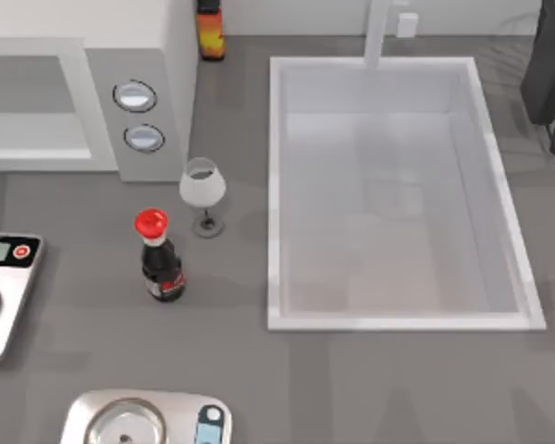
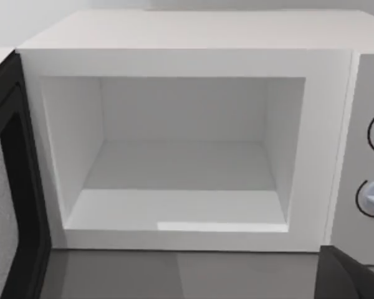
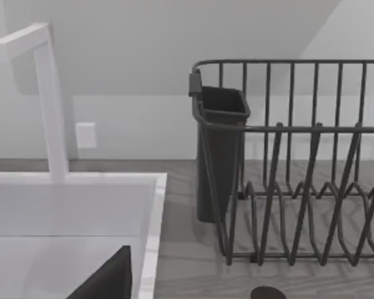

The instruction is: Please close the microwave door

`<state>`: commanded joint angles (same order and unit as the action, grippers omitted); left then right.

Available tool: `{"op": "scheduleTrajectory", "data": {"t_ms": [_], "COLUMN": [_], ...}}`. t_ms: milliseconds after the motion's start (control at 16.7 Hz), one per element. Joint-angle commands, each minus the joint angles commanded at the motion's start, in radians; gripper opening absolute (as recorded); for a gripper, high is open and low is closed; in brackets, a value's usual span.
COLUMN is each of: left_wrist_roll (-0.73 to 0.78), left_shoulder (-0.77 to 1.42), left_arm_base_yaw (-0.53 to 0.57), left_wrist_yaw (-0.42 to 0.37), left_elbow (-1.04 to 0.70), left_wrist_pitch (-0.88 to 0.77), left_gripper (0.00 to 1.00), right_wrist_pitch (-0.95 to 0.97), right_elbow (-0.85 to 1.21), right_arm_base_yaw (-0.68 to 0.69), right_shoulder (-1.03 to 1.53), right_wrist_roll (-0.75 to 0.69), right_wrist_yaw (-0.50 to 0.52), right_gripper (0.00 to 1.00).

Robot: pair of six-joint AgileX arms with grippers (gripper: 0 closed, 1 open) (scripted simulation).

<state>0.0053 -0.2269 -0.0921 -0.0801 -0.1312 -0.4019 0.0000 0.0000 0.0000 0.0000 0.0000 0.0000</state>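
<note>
Large white box microwave [image 1: 83, 92] with grey two-knob panel at bench's [image 1: 231, 351] back left, cavity [image 2: 181, 156] exposed. Black-framed, grey-mesh microwave door [image 2: 9, 187] swung wide open beside the cavity. Fingers' state impossible to tell, either arm.

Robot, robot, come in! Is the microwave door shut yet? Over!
Not yet. Wide black-framed microwave door with mesh window hangs open beside the large white box microwave. Its cavity sits bare. Nothing blocks the swing.

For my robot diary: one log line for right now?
microwave door: open, swung left | microwave: cavity empty | task: door not yet closed
</note>
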Motion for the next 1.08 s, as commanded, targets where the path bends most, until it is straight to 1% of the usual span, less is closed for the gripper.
{"op": "scheduleTrajectory", "data": {"t_ms": [180,420,600,840,960,1080], "left_wrist_roll": [0.081,0.257,0.406,0.604,0.689,0.757], "left_shoulder": [0.095,0.368,0.673,1.136,1.354,1.541], "left_arm_base_yaw": [-0.088,-0.281,-0.443,-0.648,-0.737,-0.810], "left_wrist_yaw": [-0.066,-0.212,-0.322,-0.453,-0.503,-0.537], "left_elbow": [-0.093,-0.314,-0.505,-0.759,-0.874,-0.974], "left_wrist_pitch": [-0.019,-0.054,-0.095,-0.167,-0.204,-0.239], "left_gripper": [0.00,0.00,0.00,0.00,0.00,0.00], "right_wrist_pitch": [0.000,0.000,0.000,0.000,0.000,0.000], "right_elbow": [0.000,0.000,0.000,0.000,0.000,0.000], "right_arm_base_yaw": [0.000,0.000,0.000,0.000,0.000,0.000], "right_shoulder": [0.000,0.000,0.000,0.000,0.000,0.000], "right_wrist_roll": [0.000,0.000,0.000,0.000,0.000,0.000], "right_wrist_yaw": [0.000,0.000,0.000,0.000,0.000,0.000], "right_gripper": [1.00,1.00,1.00,1.00,1.00,1.00]}}
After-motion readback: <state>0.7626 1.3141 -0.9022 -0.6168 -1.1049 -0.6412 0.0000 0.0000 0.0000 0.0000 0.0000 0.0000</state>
